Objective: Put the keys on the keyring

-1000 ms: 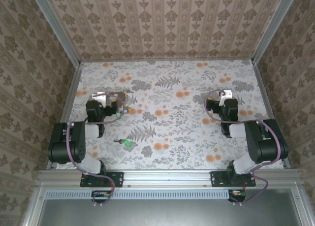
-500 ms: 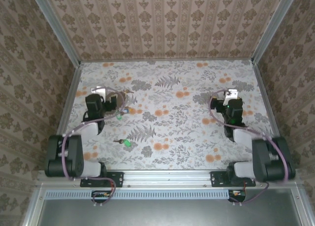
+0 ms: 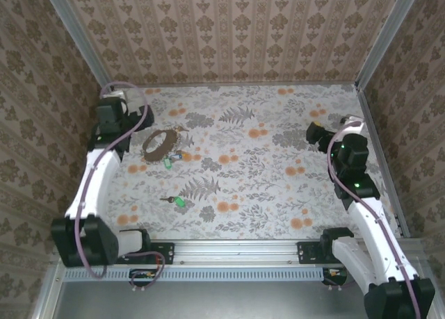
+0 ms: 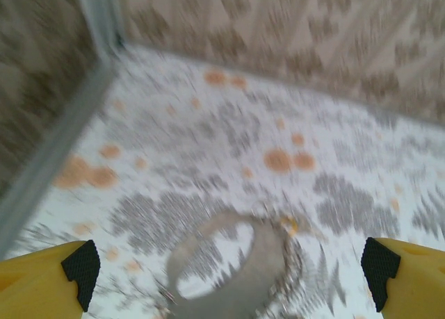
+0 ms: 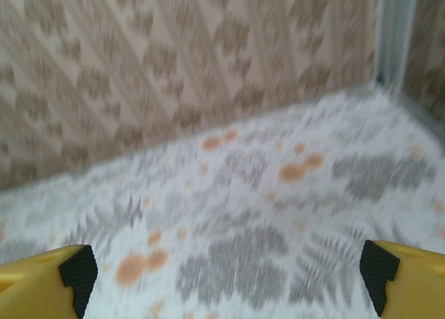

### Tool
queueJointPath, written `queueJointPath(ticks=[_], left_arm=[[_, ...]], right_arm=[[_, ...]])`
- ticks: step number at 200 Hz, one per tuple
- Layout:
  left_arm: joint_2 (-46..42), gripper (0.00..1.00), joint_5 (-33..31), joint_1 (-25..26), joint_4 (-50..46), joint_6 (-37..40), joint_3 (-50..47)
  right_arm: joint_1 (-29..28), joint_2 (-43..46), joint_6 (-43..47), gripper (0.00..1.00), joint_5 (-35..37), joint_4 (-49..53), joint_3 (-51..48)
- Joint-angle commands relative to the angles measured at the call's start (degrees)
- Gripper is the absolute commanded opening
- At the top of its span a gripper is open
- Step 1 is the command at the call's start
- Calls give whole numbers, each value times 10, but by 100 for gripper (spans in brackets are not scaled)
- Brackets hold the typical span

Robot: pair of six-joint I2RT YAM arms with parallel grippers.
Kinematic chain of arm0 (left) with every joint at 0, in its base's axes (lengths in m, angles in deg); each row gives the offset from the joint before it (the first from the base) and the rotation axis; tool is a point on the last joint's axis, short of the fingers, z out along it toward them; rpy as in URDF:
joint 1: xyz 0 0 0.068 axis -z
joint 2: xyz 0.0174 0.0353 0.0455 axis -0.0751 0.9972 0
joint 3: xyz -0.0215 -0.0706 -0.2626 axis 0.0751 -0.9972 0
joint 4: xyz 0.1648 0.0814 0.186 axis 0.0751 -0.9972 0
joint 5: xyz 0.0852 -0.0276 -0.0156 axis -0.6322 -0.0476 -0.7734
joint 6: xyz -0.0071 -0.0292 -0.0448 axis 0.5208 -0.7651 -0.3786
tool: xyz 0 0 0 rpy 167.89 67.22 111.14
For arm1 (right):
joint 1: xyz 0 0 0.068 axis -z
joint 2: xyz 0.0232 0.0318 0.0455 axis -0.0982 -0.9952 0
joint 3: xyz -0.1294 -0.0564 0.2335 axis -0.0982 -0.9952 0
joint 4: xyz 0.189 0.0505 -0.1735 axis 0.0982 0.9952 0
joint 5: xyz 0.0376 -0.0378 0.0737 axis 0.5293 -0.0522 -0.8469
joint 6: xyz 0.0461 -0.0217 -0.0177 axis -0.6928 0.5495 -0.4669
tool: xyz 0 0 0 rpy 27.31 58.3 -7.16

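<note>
The table point(image 3: 264, 187) is white, printed with grey ferns and orange blossoms. The walls point(image 3: 236, 34) wear beige-and-brown damask stripes. At ten o'clock on the table is the dark brown keyring point(image 3: 160, 144), and toward seven o'clock the green-headed keys point(image 3: 180, 203). The left hand point(image 4: 229, 270) and right hand point(image 5: 224, 272) have yellow fingers point(image 4: 35, 288) with black pads point(image 4: 81, 267).

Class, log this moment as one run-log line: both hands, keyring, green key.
left hand: open, empty | right hand: open, empty | keyring: lying unheld | green key: loose, apart from keyring
</note>
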Motion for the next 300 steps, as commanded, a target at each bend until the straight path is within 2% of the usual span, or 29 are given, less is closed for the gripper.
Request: queueJointPath(ticks=[1,16,29,55,89,145,201,224,226,239,269,300], left_arm=[[103,100,137,0,-89,20,43],[193,100,191,1,-126,46,100],[254,100,207,3,-158,58,139],[322,100,226,5,-160,74,171],[375,100,263,8,-151,66,184],[415,100,290,50,-100,37,166],[447,100,274,172,-80,-5,183],[455,100,281,247,-48,-46,191],[457,100,282,270,-45,-50,193],[474,100,290,320,-42,-61,216],[533,100,303,415,-80,-47,315],[546,100,306,465,-148,2,399]], right_arm=[[-41,-23,-14,100,-36,83,5],[-70,-39,-14,100,-34,91,1],[-89,-51,-13,100,-37,91,-2],[-101,-63,-13,100,-56,96,-2],[-104,-63,-14,100,-51,115,-1],[-103,-61,-21,100,-41,132,5],[-103,-60,-37,100,-17,143,13],[-103,-54,-38,100,-2,152,15],[-104,-54,-37,100,0,152,15],[-102,-49,-41,100,18,153,10],[-94,-41,-100,100,122,187,6],[-51,-36,-140,100,130,233,11]])
